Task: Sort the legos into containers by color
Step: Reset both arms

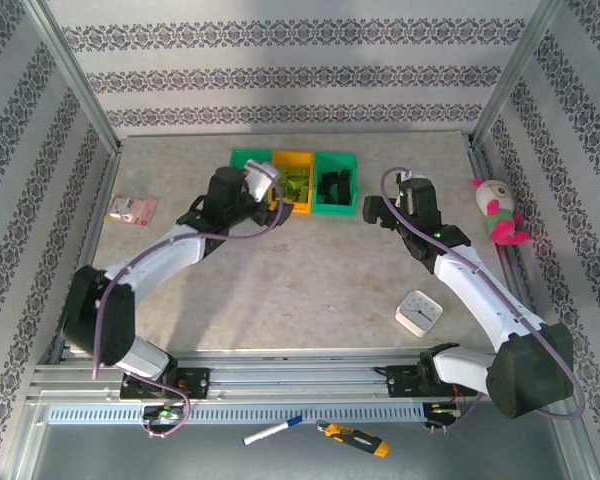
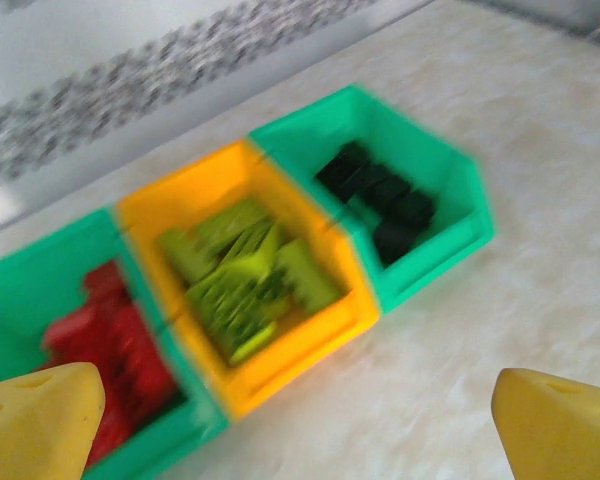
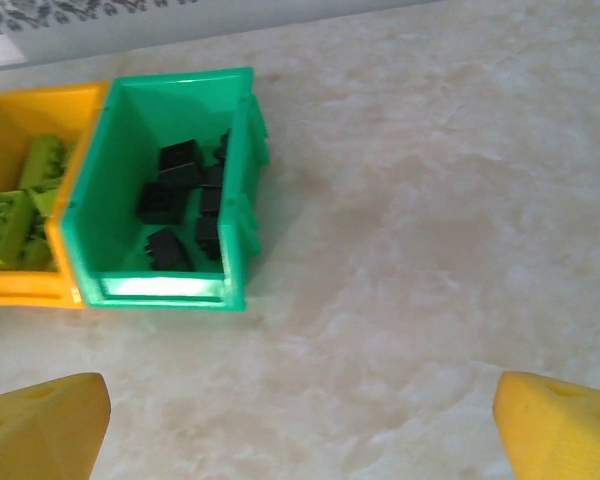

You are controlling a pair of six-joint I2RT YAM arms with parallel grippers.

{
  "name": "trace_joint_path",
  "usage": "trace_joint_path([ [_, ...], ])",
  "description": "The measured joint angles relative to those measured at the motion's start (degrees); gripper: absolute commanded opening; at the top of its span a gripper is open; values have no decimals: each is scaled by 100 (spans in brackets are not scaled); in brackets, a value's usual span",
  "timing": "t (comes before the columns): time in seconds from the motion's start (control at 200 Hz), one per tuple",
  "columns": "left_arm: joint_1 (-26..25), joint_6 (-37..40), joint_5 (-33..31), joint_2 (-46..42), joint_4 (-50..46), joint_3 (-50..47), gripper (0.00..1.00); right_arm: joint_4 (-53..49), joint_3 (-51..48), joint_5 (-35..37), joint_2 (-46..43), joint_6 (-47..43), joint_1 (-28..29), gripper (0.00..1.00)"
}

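sorting looks all but finished: every brick i can make out lies in a bin. the three bins (image 1: pixel 337 160) stand joined in a row at the far side of the table (image 1: pixel 310 280). the left green bin (image 2: pixel 40 265) holds the red bricks (image 2: pixel 120 340), the yellow bin (image 2: pixel 315 335) in the middle holds the lime bricks (image 2: pixel 245 275), and the right green bin (image 3: pixel 120 285) holds the black bricks (image 3: pixel 175 190). the left gripper (image 1: pixel 270 190) hangs just in front of the row, over its left end, fingers (image 2: pixel 40 420) spread wide with nothing between them (its wrist view is blurred, so fine detail there is lost). the right gripper (image 1: pixel 375 208) sits to the right of the black bin, near it but not touching, also wide and empty, with bare table under it. the step in hand reads to me as the release after a drop, or the pull-away. what comes next, i judge, is a check for strays, since part of the table is hidden under the left arm. if one turns up, it needs a low pinch and a carry to the matching colour. otherwise both arms should draw back without nudging the light bins. the timer (image 1: pixel 418 312) and card (image 1: pixel 133 208) stay out of it.
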Motion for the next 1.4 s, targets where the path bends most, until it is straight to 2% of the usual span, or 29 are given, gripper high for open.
trace_joint_path([
  [0.135, 404, -273, -597, -809, 420, -1384, 99, 750, -717, -33, 13, -249, -367, 98],
  [0.21, 706, -426, -881, -1172, 538, -2044, 99, 1510, -1325, 31, 13, -409, -527, 98],
  [0.305, 1032, -509, -1128, -1486, 610, -2557, 99, 2063, -1853, 153, 61, -494, -763, 98],
  [0.425, 1401, -529, -1182, -1650, 909, -2896, 99, 2702, -1932, 330, 205, -789, -1088, 98],
  [0.605, 1980, -573, -984, -1086, 2203, -3366, 99, 4229, -2247, 323, 835, -1086, -1434, 98],
  [0.854, 2135, -549, -763, -201, 3265, -3429, 99, 6109, -3056, 186, 1849, -1294, -1414, 98],
  [0.989, 2503, -671, -573, 396, 3991, -3429, 99, 6380, -3099, 107, 1873, -1364, -1414, 98],
  [1.064, 2614, -726, -551, 649, 4092, -3429, 99, 6502, -3099, 76, 1873, -1368, -1414, 98],
  [1.399, 2621, -793, -470, 704, 4439, -3434, 99, 6627, -3099, 24, 1873, -1368, -1414, 98],
])
